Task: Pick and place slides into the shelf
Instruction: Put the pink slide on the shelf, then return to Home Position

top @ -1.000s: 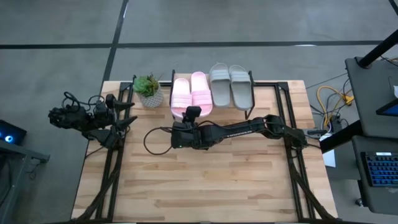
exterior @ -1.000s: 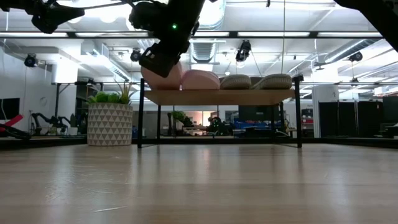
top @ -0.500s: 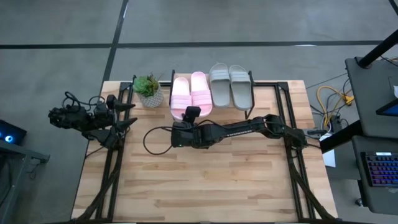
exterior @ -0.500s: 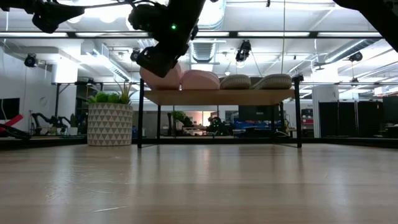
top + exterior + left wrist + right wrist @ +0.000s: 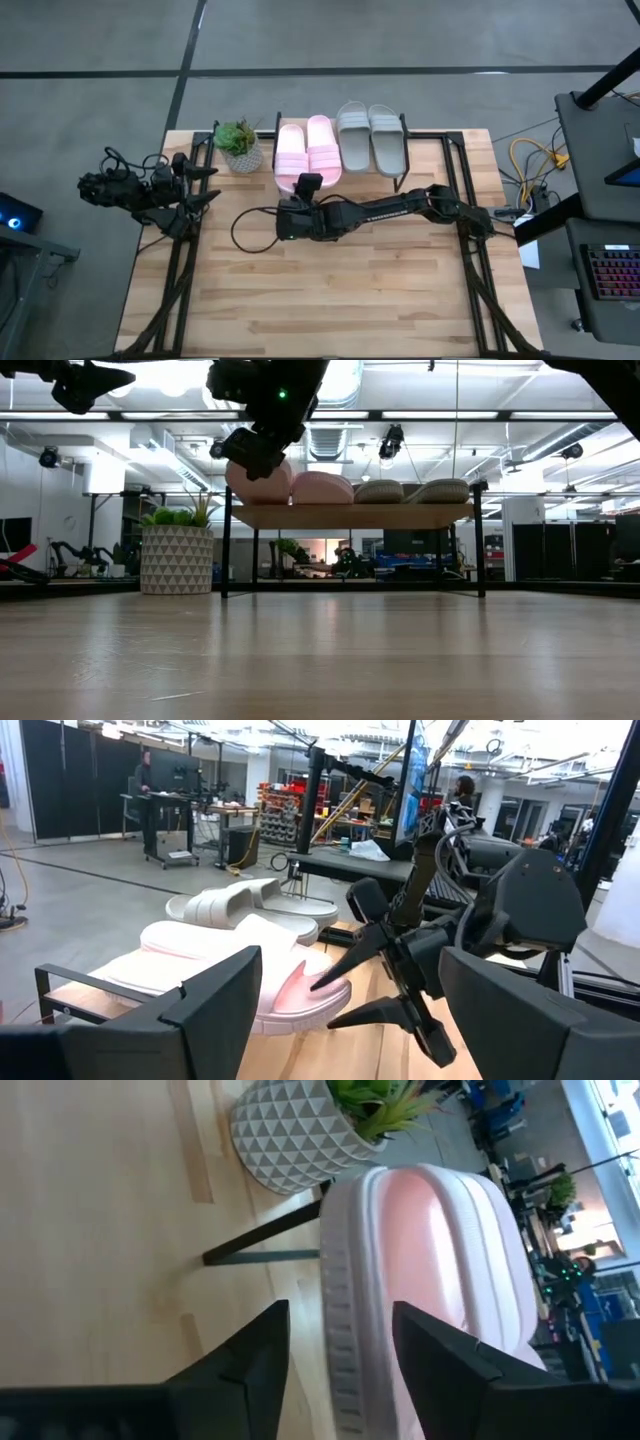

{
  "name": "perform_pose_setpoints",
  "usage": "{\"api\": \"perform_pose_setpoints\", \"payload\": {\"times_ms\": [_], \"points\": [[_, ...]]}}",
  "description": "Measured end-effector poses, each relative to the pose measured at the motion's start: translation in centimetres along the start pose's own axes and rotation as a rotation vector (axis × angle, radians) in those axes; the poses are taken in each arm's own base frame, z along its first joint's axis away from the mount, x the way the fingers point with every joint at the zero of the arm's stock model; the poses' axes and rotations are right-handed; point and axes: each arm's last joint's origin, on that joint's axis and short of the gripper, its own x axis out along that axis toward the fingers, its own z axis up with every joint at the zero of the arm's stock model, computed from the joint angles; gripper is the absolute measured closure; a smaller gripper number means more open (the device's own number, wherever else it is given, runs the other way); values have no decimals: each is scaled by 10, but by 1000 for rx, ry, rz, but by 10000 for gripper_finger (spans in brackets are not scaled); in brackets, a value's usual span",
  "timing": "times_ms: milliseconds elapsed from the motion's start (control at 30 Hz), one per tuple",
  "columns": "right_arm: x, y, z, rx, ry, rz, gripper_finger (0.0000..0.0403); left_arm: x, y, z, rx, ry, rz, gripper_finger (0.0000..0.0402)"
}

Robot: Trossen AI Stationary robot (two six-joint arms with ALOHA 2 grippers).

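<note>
Since a second ago the right gripper [image 5: 293, 221] has edged back from the small wooden shelf [image 5: 350, 515], fingers spread and empty. All four slides, light pink pair [image 5: 306, 150] and grey-green pair [image 5: 370, 136], sit on it. The left gripper [image 5: 195, 185] waits open near the table's left edge.

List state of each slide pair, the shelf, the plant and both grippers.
pink slides: on shelf, side by side.
grey-green slides: on shelf, side by side.
shelf: upright.
potted plant: upright, beside shelf.
right gripper: open, empty, at pink slide.
left gripper: open, empty, at table's edge.
</note>
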Motion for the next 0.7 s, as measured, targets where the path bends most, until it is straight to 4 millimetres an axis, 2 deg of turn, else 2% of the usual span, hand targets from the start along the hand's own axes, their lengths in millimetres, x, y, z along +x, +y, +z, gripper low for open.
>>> {"api": "perform_pose_setpoints", "payload": {"times_ms": [300, 700], "points": [[-5, 4, 7, -5, -61, 30, 268, 0, 0, 0, 0, 1, 0, 112], [-6, 6, 11, -106, -94, 43, 283, 0, -1, 0, -24, 3, -21, 112]]}}
